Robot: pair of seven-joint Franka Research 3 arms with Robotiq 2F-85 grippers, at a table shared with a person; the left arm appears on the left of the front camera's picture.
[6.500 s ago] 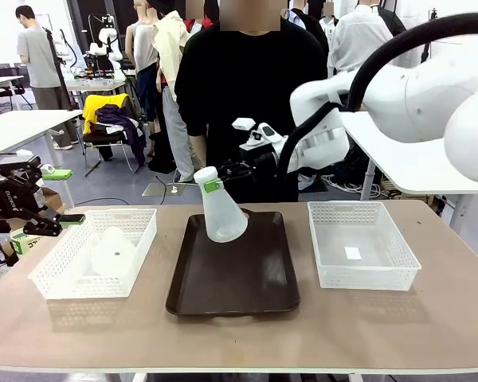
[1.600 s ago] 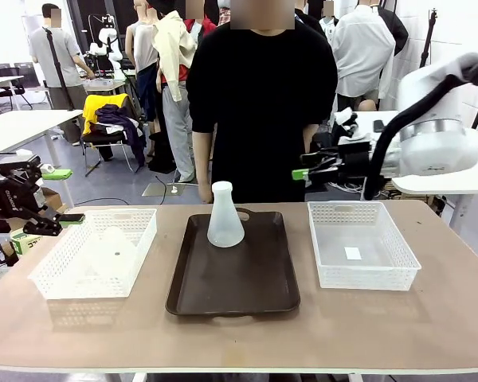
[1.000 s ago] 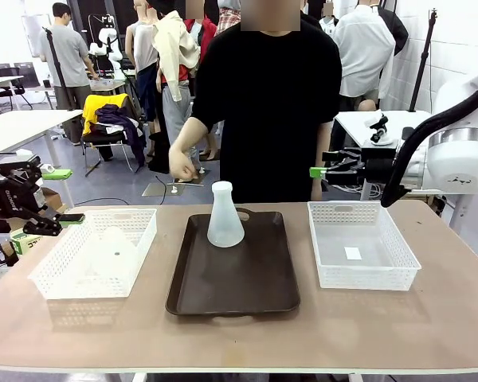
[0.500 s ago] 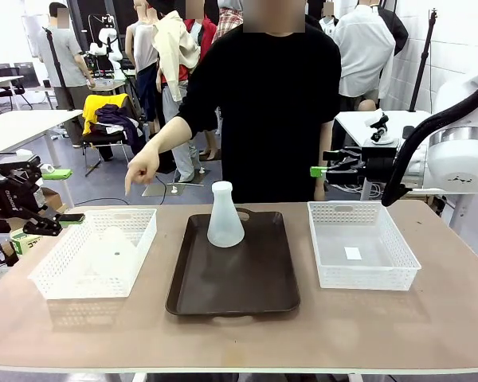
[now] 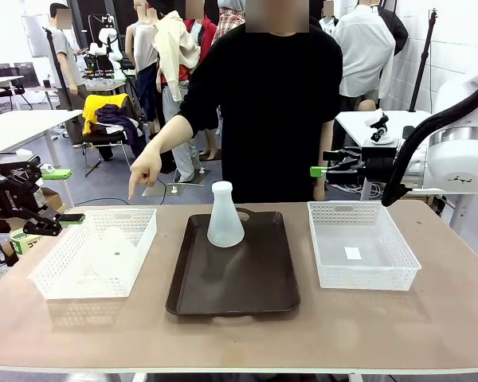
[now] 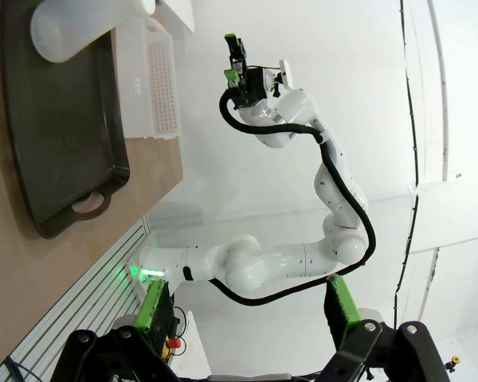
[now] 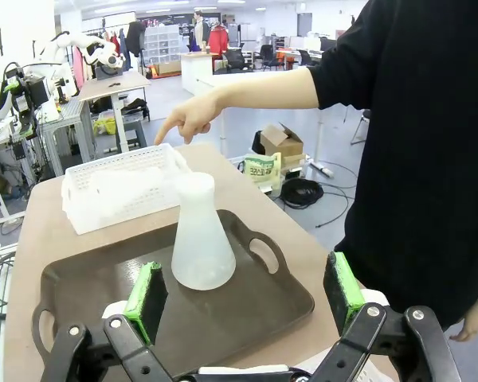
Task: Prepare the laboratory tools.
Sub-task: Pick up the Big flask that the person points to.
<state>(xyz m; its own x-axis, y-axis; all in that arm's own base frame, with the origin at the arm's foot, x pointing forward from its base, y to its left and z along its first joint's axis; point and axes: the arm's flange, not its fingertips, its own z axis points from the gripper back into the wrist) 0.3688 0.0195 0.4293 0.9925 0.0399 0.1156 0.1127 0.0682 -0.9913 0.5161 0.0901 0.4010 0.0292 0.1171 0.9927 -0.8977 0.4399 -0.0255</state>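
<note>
Flask [image 5: 225,215] stands upright on a dark brown tray [image 5: 247,290], directly ahead of the right end effector [image 7: 243,294], whose green-padded fingers are spread wide apart with nothing between them. A second flask [image 5: 111,251] rests in the white lattice basket [image 5: 52,278] just to the right of the left end effector [image 5: 60,195], which hangs beyond the left edge of the surface [image 5: 382,326], its fingers likewise parted and empty. A person's hand [image 5: 146,169] points an index finger down over that basket. Another white basket [image 5: 402,270] sits near and below the right end effector.
</note>
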